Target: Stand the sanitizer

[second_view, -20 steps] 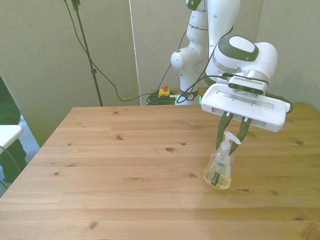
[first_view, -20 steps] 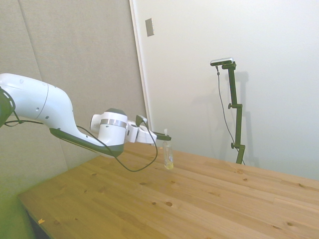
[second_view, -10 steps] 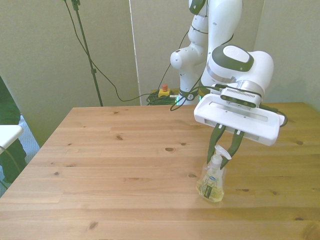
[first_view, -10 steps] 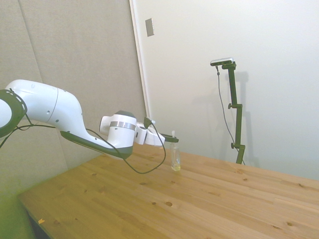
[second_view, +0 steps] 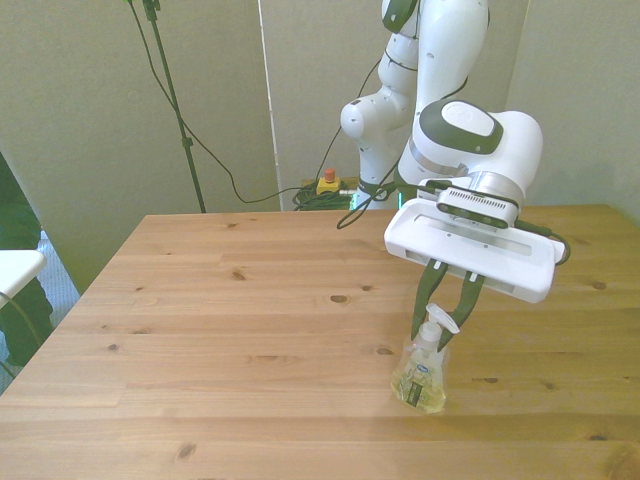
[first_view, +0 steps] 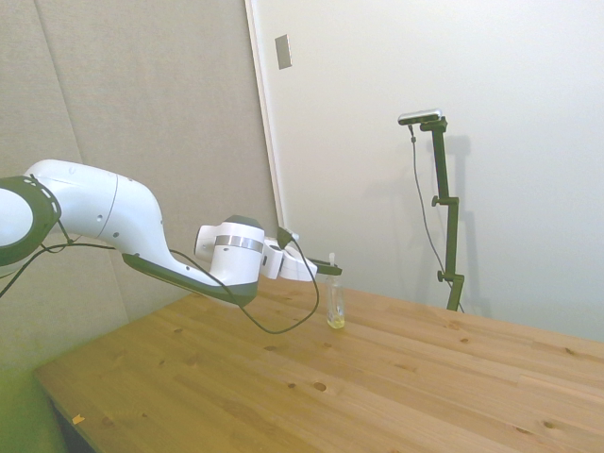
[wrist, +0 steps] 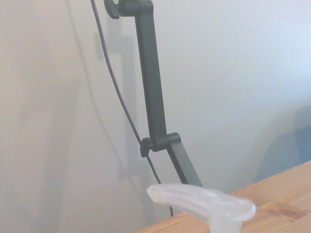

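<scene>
Tool (second_view: 441,312) level — gripping upright sanitizer (second_view: 420,370)

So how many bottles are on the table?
1. The sanitizer stands upright on the table, toward the front view's right, its neck between the tool's fingers. No others show.
</scene>
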Controlling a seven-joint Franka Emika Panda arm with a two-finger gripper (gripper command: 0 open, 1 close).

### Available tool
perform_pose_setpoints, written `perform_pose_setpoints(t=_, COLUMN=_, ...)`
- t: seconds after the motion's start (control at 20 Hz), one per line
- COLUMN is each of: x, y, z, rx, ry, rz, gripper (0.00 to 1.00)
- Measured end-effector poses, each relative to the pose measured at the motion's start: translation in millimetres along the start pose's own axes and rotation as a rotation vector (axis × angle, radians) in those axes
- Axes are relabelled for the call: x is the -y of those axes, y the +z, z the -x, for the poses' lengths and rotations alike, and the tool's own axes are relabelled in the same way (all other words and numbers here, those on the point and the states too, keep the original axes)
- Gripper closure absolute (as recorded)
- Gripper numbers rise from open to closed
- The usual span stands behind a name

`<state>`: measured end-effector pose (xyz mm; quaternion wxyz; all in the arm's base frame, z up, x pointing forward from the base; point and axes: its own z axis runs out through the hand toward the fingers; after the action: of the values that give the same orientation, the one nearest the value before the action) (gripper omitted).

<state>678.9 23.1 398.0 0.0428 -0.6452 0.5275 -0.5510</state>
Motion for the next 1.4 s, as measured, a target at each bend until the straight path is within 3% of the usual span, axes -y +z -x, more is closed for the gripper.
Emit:
perform_pose_setpoints(t=0.95, x=-1.6, y=-18.2, z=-6.1, rx=0.014, ry=0.022, rz=-0.004, gripper=0.0)
perform_pose_setpoints(t=1.4, x=-30.5, y=-27.3, z=-1.8, rx=0.088, ry=0.021, rz=0.038, gripper=0.0)
